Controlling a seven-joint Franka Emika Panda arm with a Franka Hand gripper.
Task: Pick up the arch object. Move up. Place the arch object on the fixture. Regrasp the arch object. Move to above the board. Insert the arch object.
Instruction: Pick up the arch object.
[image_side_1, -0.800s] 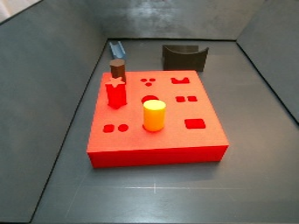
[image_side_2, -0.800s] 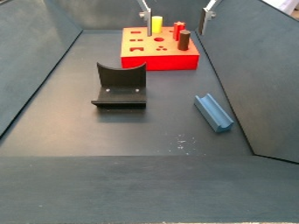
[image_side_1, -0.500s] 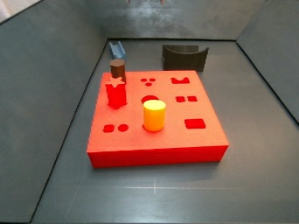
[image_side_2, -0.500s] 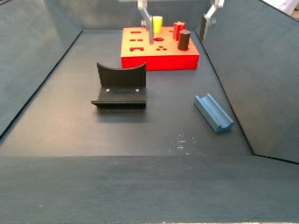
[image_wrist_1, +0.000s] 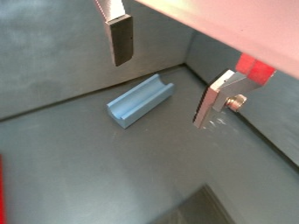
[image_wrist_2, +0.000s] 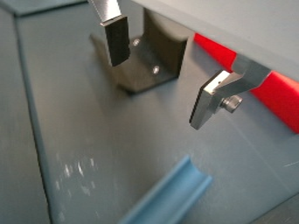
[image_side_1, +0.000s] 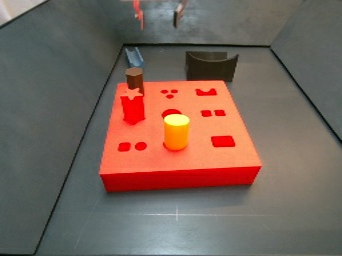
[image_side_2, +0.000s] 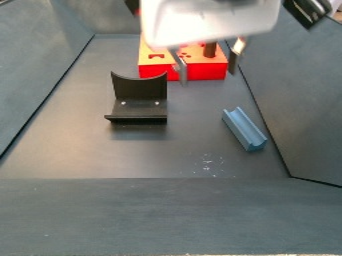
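Compared with the earlier frames, the gripper (image_side_2: 203, 60) had come well down into both side views: before, only its fingertips showed at the upper edge; now its pale body filled the top of a side view, hanging between the board (image_side_2: 185, 56) and the arch object (image_side_2: 245, 128). In a side view its fingers (image_side_1: 177, 14) showed blurred above the far edge of the floor.

The gripper (image_wrist_1: 163, 74) was released, its silver plates spread wide with nothing between them. In both wrist views the arch object (image_wrist_1: 142, 99) lay on the floor below it, untouched; only one end of it (image_wrist_2: 173, 198) showed in a wrist view. It rested near the right wall of the floor in a side view, well apart from the fixture (image_side_2: 136, 98), which stood toward the middle. The fixture (image_wrist_2: 152, 61) also showed in a wrist view.

The floor (image_side_2: 134, 150) was a dark grey sheet, walled by grey panels on all sides. On the board (image_side_1: 181, 128) stood a yellow cylinder (image_side_1: 175, 131), a red star peg (image_side_1: 132, 106) and a brown cylinder (image_side_1: 135, 79).

No writing or labels could be read anywhere.
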